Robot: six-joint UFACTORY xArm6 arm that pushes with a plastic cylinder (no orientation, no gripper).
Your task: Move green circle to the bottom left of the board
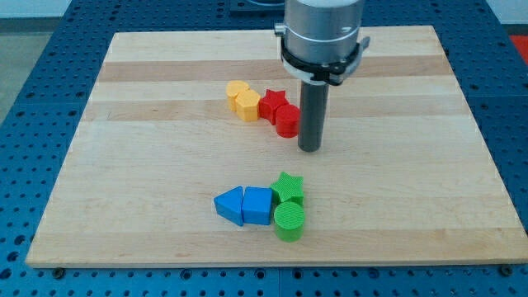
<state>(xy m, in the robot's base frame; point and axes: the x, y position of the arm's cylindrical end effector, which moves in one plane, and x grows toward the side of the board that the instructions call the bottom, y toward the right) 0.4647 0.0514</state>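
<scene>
The green circle is a short round block on the wooden board, near the view's bottom, a little right of centre. It touches a green star just above it and a blue square block at its left. My tip rests on the board above the green pair, apart from them, and just right of a red round block.
A blue triangle touches the blue square's left side. A red star and two yellow blocks form a row with the red round block left of my tip. Blue perforated table surrounds the board.
</scene>
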